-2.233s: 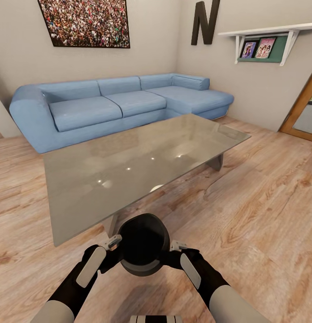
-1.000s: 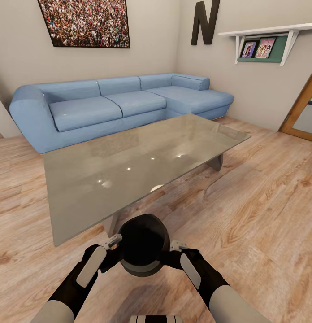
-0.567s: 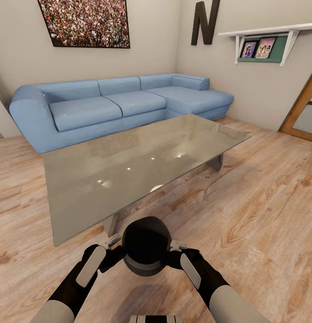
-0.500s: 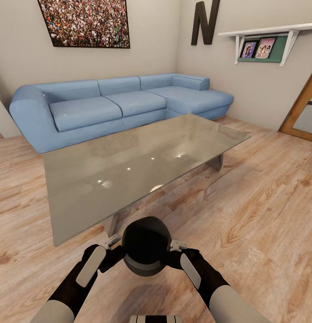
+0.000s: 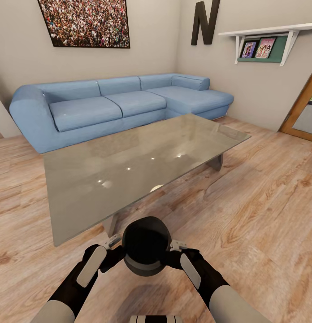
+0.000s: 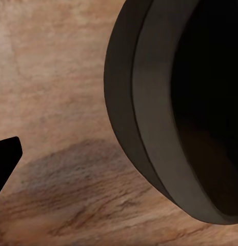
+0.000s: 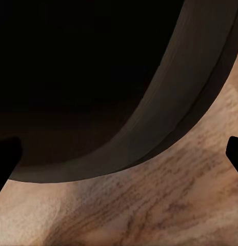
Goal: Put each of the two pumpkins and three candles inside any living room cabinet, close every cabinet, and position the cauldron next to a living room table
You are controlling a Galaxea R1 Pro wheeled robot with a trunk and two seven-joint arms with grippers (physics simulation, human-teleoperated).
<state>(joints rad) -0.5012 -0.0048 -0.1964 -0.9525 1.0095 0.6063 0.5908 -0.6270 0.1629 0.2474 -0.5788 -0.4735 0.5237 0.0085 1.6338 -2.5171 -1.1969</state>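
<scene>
Cauldron, one, between left gripper and right gripper; their hold is unclear, beside one table.

Wall letter: you can read a large dark "N", top cropped, on the far wall.
Shelf covers: you see two picture covers, far right; print too small to read.

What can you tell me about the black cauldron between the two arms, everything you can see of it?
The round matte black cauldron has a thick dark grey rim and a wide mouth tilted toward the camera, its inside dark. It sits between the left gripper and right gripper, above the wooden plank floor, just in front of the glossy grey table.
</scene>
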